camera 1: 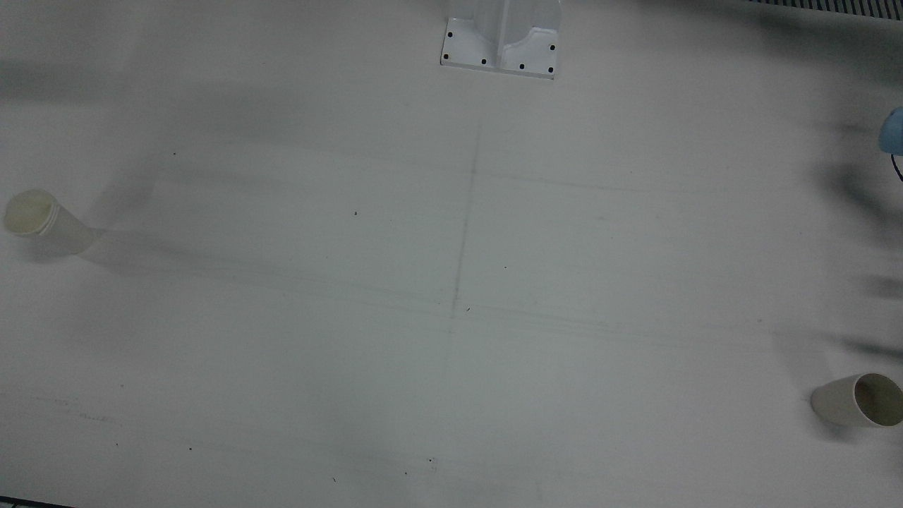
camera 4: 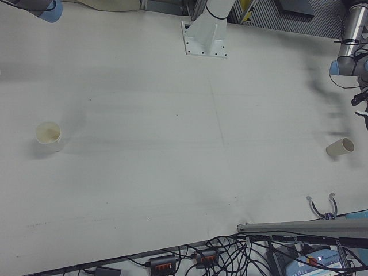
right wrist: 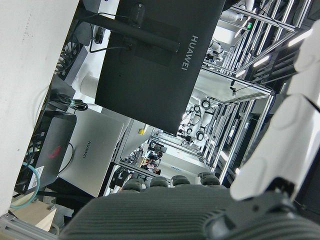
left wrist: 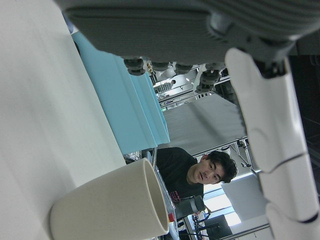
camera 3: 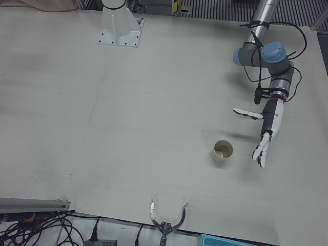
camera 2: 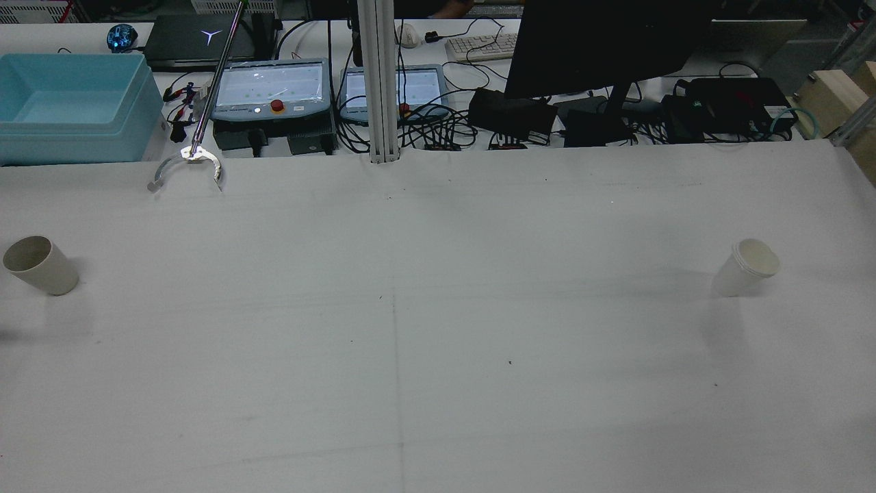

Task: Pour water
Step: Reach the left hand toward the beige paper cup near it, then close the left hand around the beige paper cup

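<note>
- On my left side an empty beige cup (camera 2: 40, 264) stands upright on the white bench (camera 2: 438, 356); in the left-front view its inside looks dry.
- My left hand (camera 3: 267, 130) hovers just beside that cup, not touching it, fingers (camera 3: 260, 154) spread wide and pointing nearly level, holding nothing.
- The middle of the bench is bare apart from a faint seam line and some specks.
- Well apart on my right stands a white cup (camera 2: 747, 267), upright; its pale inside could be liquid, but I cannot tell.
- My right hand (right wrist: 210, 210) shows only in its own camera: palm, a row of fingertips and one finger at the edge, nothing between them. Whether the fingers are spread or curled I cannot tell.
- I judge the task barely begun: neither cup is grasped, nothing is poured. Left to do: take a cup, bring the two together, tip one into the other.
- Beyond the far edge: a light blue bin (camera 2: 68, 106), a long grabber tool (camera 2: 205, 103), two teach pendants (camera 2: 270, 89), a dark monitor (camera 2: 602, 48), tangled cables, and a person (left wrist: 192, 175) seen from my left hand.
</note>
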Controlling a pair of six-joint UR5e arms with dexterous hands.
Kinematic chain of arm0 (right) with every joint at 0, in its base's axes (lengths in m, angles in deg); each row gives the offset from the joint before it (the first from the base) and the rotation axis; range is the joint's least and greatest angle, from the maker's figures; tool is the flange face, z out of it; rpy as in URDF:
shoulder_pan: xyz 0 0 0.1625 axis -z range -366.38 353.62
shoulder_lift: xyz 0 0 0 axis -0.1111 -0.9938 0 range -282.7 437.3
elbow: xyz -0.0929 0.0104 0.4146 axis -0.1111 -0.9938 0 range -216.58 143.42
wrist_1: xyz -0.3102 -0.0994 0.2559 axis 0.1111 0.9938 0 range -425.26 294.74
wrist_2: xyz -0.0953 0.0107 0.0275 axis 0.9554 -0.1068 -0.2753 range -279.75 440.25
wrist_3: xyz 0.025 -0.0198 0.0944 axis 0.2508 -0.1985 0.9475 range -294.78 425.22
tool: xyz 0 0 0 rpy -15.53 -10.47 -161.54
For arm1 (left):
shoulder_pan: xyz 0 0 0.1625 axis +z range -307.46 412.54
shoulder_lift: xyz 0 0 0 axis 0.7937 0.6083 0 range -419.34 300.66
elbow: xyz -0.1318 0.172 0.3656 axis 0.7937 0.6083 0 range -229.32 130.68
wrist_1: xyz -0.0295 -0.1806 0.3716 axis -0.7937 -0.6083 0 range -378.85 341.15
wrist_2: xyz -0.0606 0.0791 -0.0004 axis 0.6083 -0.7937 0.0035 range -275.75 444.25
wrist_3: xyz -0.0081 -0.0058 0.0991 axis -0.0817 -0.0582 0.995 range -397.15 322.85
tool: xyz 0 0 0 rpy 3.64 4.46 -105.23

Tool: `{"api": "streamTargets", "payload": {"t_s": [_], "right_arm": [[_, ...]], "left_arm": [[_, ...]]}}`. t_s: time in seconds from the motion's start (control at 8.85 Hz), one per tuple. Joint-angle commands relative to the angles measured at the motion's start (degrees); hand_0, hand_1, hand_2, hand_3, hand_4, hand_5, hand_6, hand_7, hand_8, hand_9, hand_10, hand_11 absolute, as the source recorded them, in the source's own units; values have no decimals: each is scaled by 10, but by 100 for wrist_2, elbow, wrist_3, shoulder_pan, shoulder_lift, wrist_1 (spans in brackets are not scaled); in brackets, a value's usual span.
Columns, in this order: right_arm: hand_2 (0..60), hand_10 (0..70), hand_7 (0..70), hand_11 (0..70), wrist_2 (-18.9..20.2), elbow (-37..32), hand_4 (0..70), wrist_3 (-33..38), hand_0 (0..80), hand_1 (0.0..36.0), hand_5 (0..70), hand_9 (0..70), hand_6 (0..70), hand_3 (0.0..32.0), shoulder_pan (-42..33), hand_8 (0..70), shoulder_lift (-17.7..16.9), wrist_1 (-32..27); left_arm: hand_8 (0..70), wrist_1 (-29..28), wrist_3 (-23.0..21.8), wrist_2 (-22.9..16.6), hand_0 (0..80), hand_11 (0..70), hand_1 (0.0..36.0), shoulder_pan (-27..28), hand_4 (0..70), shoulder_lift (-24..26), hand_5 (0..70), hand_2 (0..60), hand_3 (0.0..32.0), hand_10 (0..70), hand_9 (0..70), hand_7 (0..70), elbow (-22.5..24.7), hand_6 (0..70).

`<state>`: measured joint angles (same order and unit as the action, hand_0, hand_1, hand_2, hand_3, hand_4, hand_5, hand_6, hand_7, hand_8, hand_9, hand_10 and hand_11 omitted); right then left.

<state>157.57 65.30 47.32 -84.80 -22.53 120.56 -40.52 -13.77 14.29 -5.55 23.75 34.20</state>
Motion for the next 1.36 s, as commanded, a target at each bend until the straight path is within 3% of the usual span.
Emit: {"api": "streamTargets", "payload": {"t_s": [0.0,0.34,0.56,0.79,1.24], "right_arm": [[100,0,0,0,2,16,0,6,438,119,0,0,0,0,-41,0,-2,-2],[109,0,0,0,11,51,0,-11,446,124,0,0,0,0,-85,0,34,15],[114,0,0,0,11,60,5,-11,449,125,0,0,0,0,-103,0,42,24],[119,0,0,0,28,103,12,-11,452,127,0,0,0,0,-129,0,51,33],[121,0,0,0,46,253,23,-20,457,131,0,2,0,0,-173,0,51,41]], "left_arm": [[0,-49,34,9,537,61,105,201,155,714,52,0,0,29,0,30,-694,12],[0,-609,586,26,543,53,109,202,156,814,46,0,0,23,0,16,-907,7],[0,-1154,719,35,542,53,110,202,154,1032,54,0,0,23,0,20,-1643,8],[0,-1348,816,35,539,56,109,202,154,1148,56,0,0,25,0,23,-2005,9],[0,-1367,781,-9,533,51,100,210,150,1288,44,0,0,23,0,28,-2172,12]]}}
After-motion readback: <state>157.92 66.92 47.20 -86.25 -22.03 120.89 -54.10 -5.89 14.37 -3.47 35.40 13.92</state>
